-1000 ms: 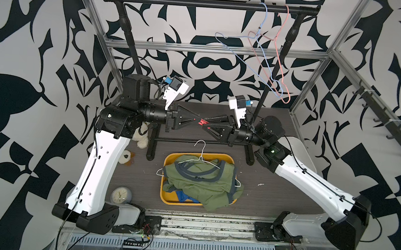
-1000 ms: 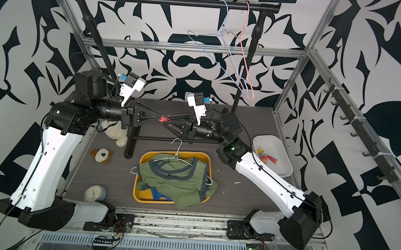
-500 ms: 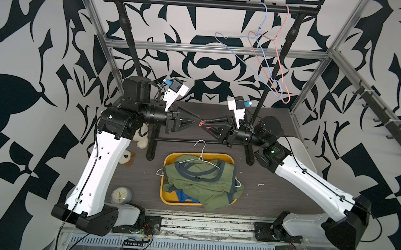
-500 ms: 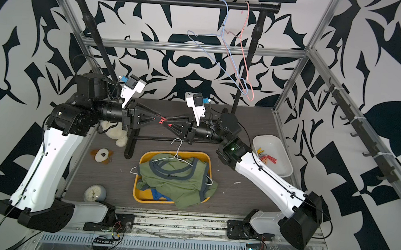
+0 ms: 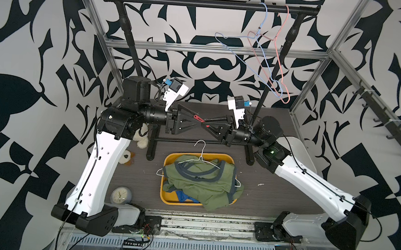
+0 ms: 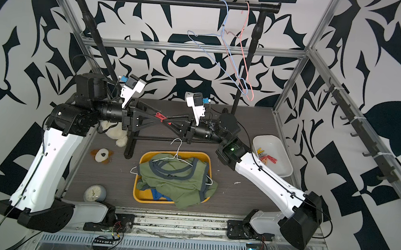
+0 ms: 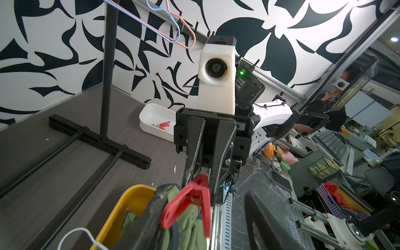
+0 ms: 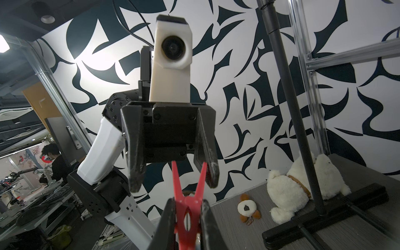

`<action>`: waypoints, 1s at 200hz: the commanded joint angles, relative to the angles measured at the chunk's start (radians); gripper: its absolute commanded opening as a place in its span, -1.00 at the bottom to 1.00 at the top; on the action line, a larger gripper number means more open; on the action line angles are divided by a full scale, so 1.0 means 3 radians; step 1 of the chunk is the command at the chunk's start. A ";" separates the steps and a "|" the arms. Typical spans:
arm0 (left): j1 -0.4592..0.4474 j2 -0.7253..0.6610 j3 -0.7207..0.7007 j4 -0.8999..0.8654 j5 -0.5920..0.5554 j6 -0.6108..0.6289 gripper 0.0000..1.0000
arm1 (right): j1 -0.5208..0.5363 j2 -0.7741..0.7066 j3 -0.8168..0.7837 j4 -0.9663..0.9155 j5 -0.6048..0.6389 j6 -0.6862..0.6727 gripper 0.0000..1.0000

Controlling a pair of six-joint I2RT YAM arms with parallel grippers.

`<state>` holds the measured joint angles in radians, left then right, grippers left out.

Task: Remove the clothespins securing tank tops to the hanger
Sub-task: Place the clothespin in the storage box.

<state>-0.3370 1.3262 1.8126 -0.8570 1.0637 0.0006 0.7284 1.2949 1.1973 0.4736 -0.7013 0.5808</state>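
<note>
Above the table my two grippers meet tip to tip over a red clothespin (image 5: 198, 117) (image 6: 160, 116). My right gripper (image 8: 187, 216) (image 5: 206, 127) is shut on the clothespin (image 8: 187, 201) at its middle. My left gripper (image 7: 205, 227) (image 8: 173, 181) is open, and the clothespin's (image 7: 190, 199) two handles lie between its spread fingers. Below, the olive-green tank tops (image 5: 202, 181) (image 6: 179, 177) lie heaped with a white wire hanger (image 5: 201, 154) in a yellow tray (image 5: 170, 159). A bit of blue cloth (image 5: 184, 197) shows under them. More clothespins (image 6: 267, 158) lie in a white bin (image 6: 285, 170).
A black garment rack (image 5: 210, 3) spans the back, with a blue (image 5: 236, 51) and a pink wire hanger (image 5: 283, 71) on it. Its base bars (image 5: 193, 142) run under my grippers. A white plush bear (image 6: 115, 134), a small toy (image 6: 102, 156) and a clock (image 5: 120, 195) lie at the left.
My left gripper's fingers have spread apart off the red clothespin. My right gripper's fingers have closed on it. Both arms have stayed almost in place.
</note>
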 commanded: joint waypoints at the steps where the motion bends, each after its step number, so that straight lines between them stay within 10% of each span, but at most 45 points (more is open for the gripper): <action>1: 0.0000 -0.0074 0.0132 -0.0086 -0.0176 0.0108 0.24 | -0.0003 -0.0194 -0.0027 -0.0025 0.0208 -0.0138 -1.00; 104: -0.0006 -0.0146 0.0193 -0.0160 -0.1260 0.0153 0.31 | -0.0988 -0.1523 -0.0843 -0.2270 0.2175 -0.0378 -1.00; 200: -0.0003 -0.0568 -0.0412 -0.0216 -0.1553 0.0736 0.36 | -0.2890 -0.1018 -0.1238 -0.2709 0.2473 -0.0093 -1.00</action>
<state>-0.3370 1.1786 1.7317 -0.9070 0.6128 0.1658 -0.0296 0.9356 0.8555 -0.3759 0.0254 0.5137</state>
